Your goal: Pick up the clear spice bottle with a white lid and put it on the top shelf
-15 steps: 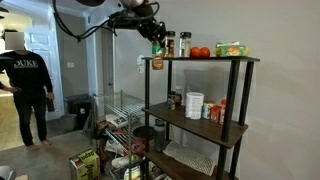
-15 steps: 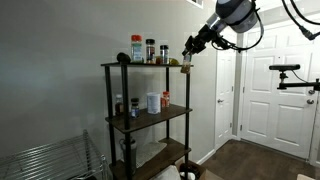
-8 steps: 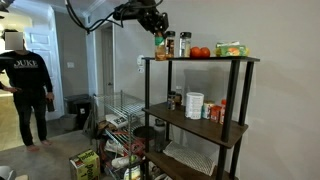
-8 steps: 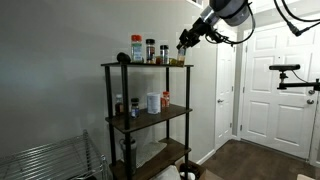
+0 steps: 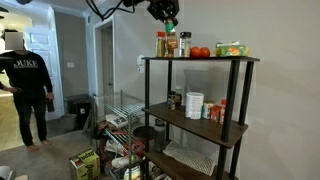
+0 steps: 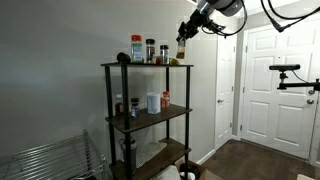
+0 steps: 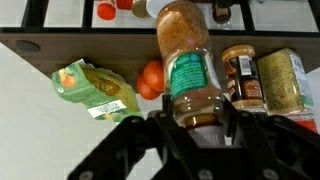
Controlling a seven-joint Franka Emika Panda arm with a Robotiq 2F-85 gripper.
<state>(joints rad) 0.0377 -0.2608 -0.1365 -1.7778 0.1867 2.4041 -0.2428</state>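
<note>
My gripper [image 7: 205, 128] is shut on the clear spice bottle [image 7: 185, 70] near its white cap. The bottle has a green upper and a red-orange lower body. In both exterior views the gripper [image 5: 166, 20] [image 6: 187, 30] holds the bottle [image 5: 160, 44] [image 6: 181, 50] upright at the end of the top shelf [image 5: 205, 59] [image 6: 140, 65]. Its base is clear of the board. The dark board also shows in the wrist view [image 7: 100, 50], under the bottle.
Two dark-lidded jars [image 5: 177, 44] [image 7: 240, 75], tomatoes [image 5: 201, 52] [image 7: 150, 78] and a green package [image 5: 231, 49] [image 7: 95, 88] stand on the top shelf. A white canister [image 5: 194, 105] is on the middle shelf. A wire rack [image 5: 120, 115], a person [image 5: 28, 85] and a door [image 6: 275, 90] are nearby.
The gripper has risen with the bottle from below the top board's end to over that end, next to the jars.
</note>
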